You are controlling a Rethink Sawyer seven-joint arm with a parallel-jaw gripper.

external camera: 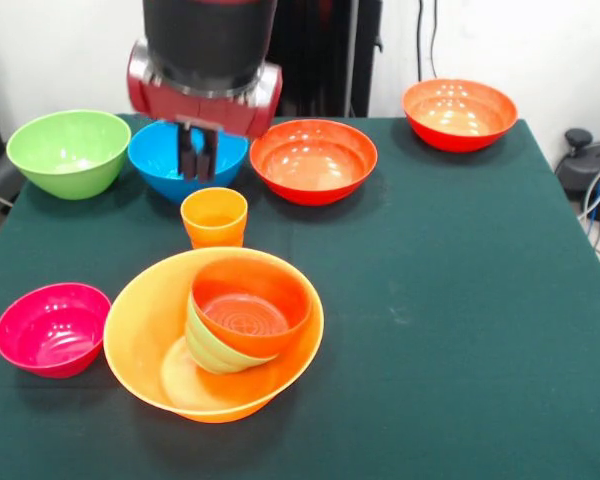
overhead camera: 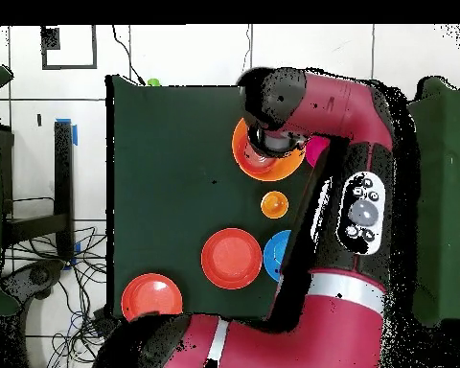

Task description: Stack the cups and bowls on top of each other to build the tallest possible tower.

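Note:
The largest orange bowl stands at the front left of the table. Inside it a small green bowl leans tilted, with a small red-orange bowl nested in it. An orange cup stands upright on the cloth just behind this pile. My gripper hangs well above the orange bowl, in front of the cup, shut, holding nothing. From overhead the arm covers part of the orange bowl, and the cup shows beside it.
A pink bowl sits left of the pile. Along the back stand a green bowl, a blue bowl, a red-orange bowl and another orange-red bowl. A small green thing lies at the table's edge.

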